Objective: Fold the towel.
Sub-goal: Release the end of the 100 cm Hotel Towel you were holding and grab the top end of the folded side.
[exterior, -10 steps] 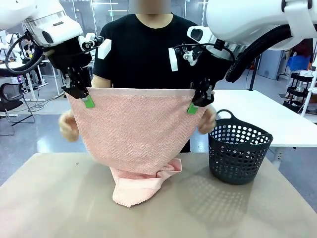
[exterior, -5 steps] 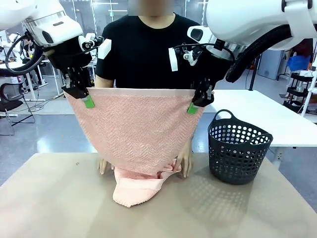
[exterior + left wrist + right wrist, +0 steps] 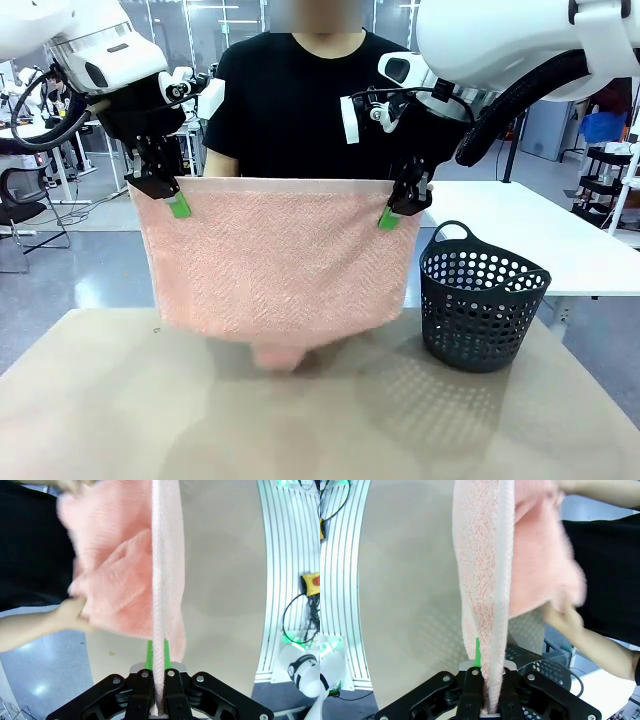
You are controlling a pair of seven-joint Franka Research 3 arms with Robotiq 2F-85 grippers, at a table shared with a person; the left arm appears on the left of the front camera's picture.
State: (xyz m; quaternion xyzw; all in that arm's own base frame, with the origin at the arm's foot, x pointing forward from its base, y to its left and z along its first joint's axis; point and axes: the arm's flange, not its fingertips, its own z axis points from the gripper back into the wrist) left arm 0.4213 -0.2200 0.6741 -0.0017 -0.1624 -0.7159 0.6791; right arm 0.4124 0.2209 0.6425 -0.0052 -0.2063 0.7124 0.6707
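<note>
The salmon-pink towel [image 3: 275, 255] hangs stretched between my two grippers above the table, its plain band along the top. My left gripper [image 3: 177, 203] is shut on the top left corner and my right gripper [image 3: 391, 214] is shut on the top right corner. A blurred pink end [image 3: 280, 355] dangles just under the lower edge. In the left wrist view the towel's edge [image 3: 162, 555] runs up from my shut left gripper [image 3: 156, 656], and a person's hand [image 3: 70, 617] grips the loose part behind it. In the right wrist view the towel [image 3: 485, 555] rises from my shut right gripper [image 3: 479, 657], with the person's hand [image 3: 565, 620] on the far layer.
A dark grey perforated basket [image 3: 482, 308] stands on the tan table [image 3: 110, 420] at the right, close below my right gripper. The person in a black shirt [image 3: 290, 110] stands right behind the towel at the far edge. A white table [image 3: 560, 245] lies beyond the basket.
The person's hands went down to the bunched end on the table and lifted it behind the hanging part. The towel now hangs as a rectangle. Both grippers stayed put.
</note>
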